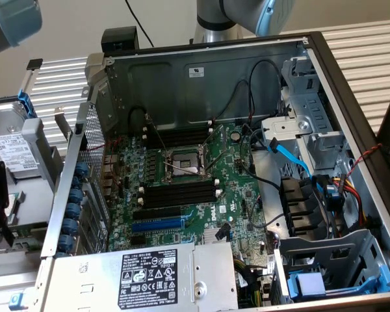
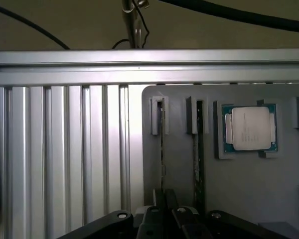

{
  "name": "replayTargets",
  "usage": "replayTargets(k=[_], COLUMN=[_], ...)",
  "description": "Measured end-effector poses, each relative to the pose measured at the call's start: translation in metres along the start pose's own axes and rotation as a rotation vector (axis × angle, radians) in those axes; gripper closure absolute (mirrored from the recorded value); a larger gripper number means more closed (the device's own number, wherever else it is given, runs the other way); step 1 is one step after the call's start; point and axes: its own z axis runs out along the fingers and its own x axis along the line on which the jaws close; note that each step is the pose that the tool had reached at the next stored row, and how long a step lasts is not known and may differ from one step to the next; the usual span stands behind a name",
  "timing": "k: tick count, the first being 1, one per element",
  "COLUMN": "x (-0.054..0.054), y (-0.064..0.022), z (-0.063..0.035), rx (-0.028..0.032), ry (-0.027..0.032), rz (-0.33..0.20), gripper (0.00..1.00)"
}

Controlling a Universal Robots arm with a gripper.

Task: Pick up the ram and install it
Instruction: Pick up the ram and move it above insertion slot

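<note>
In the wrist view the ram [image 2: 162, 144] stands on edge in a slot of a grey holder plate [image 2: 179, 169], a thin green stick running straight into my gripper [image 2: 165, 201]. The dark fingers [image 2: 157, 206] sit close together on the stick's near end, so the gripper is shut on it while it rests in the holder. A second like stick [image 2: 196, 149] stands in the neighbouring slot. In the exterior view the open computer case shows black memory slots [image 1: 182, 193] below the processor socket [image 1: 185, 162] and another set of slots [image 1: 179, 135] above it.
A processor chip [image 2: 250, 128] lies in a recess of the holder plate beside the sticks. Ribbed aluminium rails [image 2: 60, 149] border the plate. In the case are a blue expansion slot [image 1: 157, 225], the power supply [image 1: 149, 276], loose cables [image 1: 292, 159] and drive bays [image 1: 312, 130].
</note>
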Motion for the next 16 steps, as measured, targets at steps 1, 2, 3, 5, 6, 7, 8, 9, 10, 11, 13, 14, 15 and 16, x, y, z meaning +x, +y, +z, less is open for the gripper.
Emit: replayTargets(k=[1, 2, 3, 5, 6, 7, 8, 9, 10, 11, 13, 14, 15, 16], x=[0.000, 0.000, 0.000, 0.000, 0.000, 0.000, 0.000, 0.000, -0.001, -0.001, -0.001, -0.001, -0.001, -0.001], y=[0.0001, 0.0001, 0.0002, 0.0004, 0.0005, 0.0006, 0.0007, 0.0007, 0.0008, 0.0008, 0.0010, 0.0011, 0.0012, 0.0013], z=[-0.0016, -0.0033, -0.0049, -0.0085, -0.0103, -0.0120, -0.0137, -0.0151, -0.0165, -0.0182, -0.0222, -0.0243, -0.0268, -0.0290], rx=[0.0001, 0.0001, 0.0001, 0.0001, 0.0001, 0.0000, 0.0001, 0.0001, 0.0002, 0.0002, 0.0002, 0.0001, 0.0001, 0.0001], ry=[-0.0001, 0.0000, -0.0001, -0.0001, -0.0001, 0.0000, -0.0001, -0.0001, -0.0002, -0.0001, -0.0002, -0.0001, -0.0001, -0.0001], rz=[0.000, 0.000, 0.000, 0.001, 0.001, 0.001, 0.001, 0.001, 0.001, 0.001, 0.001, 0.001, 0.002, 0.002], gripper=[0.88, 0.88, 0.88, 0.88, 0.88, 0.88, 0.88, 0.88, 0.88, 0.88, 0.88, 0.88, 0.88, 0.88])
